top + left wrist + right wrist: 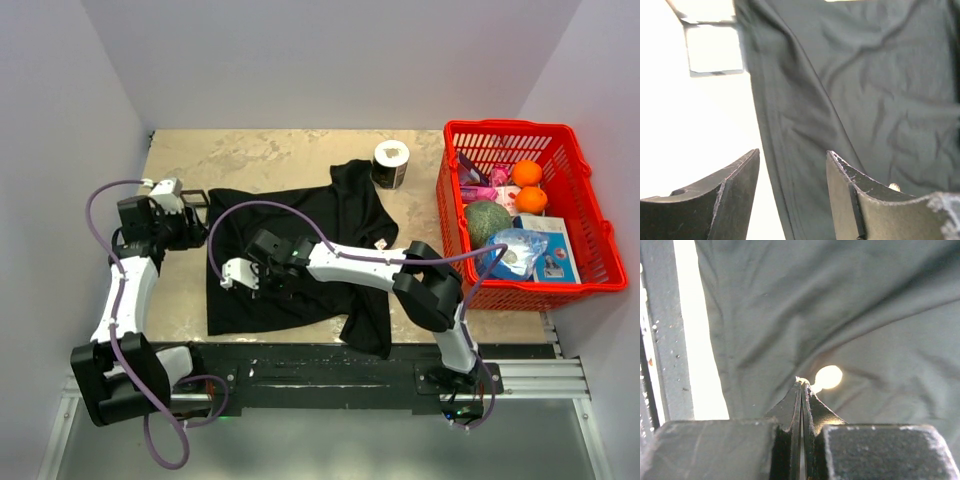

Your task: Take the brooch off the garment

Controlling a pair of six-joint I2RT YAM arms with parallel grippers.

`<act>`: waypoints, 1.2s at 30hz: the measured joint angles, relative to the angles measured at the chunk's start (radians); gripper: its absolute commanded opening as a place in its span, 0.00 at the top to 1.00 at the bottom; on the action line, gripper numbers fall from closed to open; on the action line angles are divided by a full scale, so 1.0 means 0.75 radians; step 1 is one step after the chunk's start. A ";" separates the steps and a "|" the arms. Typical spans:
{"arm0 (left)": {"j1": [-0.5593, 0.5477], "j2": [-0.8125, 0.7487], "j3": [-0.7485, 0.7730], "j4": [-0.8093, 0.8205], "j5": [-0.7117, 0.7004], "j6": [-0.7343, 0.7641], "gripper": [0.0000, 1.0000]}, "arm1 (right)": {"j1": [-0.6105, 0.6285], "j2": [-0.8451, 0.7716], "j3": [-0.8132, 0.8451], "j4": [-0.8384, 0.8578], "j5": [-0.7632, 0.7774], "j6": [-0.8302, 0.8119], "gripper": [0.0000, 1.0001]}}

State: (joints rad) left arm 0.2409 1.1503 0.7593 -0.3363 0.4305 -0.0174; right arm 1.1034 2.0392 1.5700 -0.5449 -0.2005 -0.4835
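Tiny pale-golden round metal brooch [828, 377] on plain black soft-cloth T-shirt [865, 300], near shirt's hem toward left edge of beige counter [250, 155]. Right fingers [790, 407] fully closed, tips apparently pinching brooch's stem. Bright head just beyond tips, slightly right. Left fingers [735, 185] half-open, holding nothing, farther off by shirt's far-left corner. Likely next: right arm, nearer, draws pin out along stem.

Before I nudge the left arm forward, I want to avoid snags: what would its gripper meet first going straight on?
Probably the black shirt: its edge lies right ahead of the open left gripper, bare table beside it. Depth is unclear.
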 measured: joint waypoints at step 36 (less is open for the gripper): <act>0.176 -0.087 0.056 0.098 -0.019 -0.176 0.37 | 0.030 0.120 0.163 -0.186 0.213 -0.017 1.00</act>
State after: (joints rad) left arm 0.3733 1.0847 0.8013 -0.2630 0.4160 -0.1497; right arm 1.1255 2.1292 1.6920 -0.6842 -0.0406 -0.4965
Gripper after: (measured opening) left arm 0.631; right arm 0.007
